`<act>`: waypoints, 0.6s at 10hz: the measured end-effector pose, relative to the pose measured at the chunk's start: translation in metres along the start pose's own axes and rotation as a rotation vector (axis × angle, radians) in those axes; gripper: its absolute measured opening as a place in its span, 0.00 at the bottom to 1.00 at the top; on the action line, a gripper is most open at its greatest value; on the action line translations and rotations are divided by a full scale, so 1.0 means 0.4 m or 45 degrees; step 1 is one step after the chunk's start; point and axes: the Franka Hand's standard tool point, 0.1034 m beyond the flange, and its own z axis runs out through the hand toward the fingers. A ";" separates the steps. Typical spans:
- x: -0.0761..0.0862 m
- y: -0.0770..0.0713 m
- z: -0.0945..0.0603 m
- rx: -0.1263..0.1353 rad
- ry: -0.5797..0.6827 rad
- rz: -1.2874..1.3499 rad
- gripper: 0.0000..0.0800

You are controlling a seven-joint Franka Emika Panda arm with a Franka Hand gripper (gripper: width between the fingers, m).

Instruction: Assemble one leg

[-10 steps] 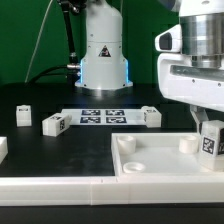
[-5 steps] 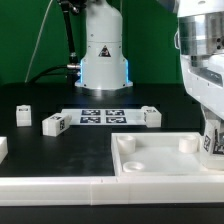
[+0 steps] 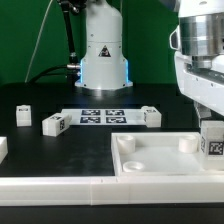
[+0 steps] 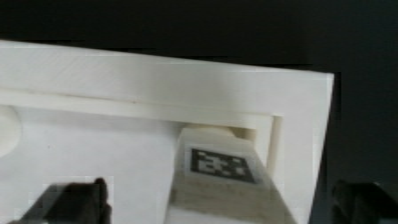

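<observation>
The leg [image 3: 211, 140] stands upright at the near right corner of the tabletop [image 3: 160, 160], at about 3 o'clock in the exterior view, its tag facing the camera. The gripper [image 3: 211, 128] reaches down over it from 1 o'clock. In the wrist view the leg [image 4: 224, 170] sits between the two dark fingers [image 4: 68, 203], tag up, its end at the tabletop's corner [image 4: 267, 125]; the pads do not press on it, since a gap shows on either side.

Around it: the tabletop's raised rim runs close on two sides of the leg, and a round socket [image 3: 187, 143] rises just beside it at 9 o'clock. A second socket [image 3: 125, 143] sits at the tabletop's far left corner. The marker board [image 3: 101, 116] lies flat behind, at 10 o'clock from the tabletop. The arm's base [image 3: 104, 50] stands farther back.

Counted: four legs in all, one at the gripper, one [image 3: 151, 116] just right of the board, one [image 3: 53, 124] left of it, and one [image 3: 22, 116] farther left. One more white piece [image 3: 3, 147] is cut off by the picture's left edge. One tabletop, one board with four tags.

Against half a second ago, the gripper has opened wider and the leg's tag shows more plainly; the loose legs have not moved.
</observation>
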 end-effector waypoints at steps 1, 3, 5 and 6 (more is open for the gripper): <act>0.000 0.000 -0.001 -0.007 -0.001 -0.215 0.80; -0.002 -0.003 -0.004 -0.016 0.002 -0.546 0.80; -0.006 -0.012 -0.006 -0.049 0.019 -0.836 0.81; -0.004 -0.015 -0.003 -0.060 0.034 -1.013 0.81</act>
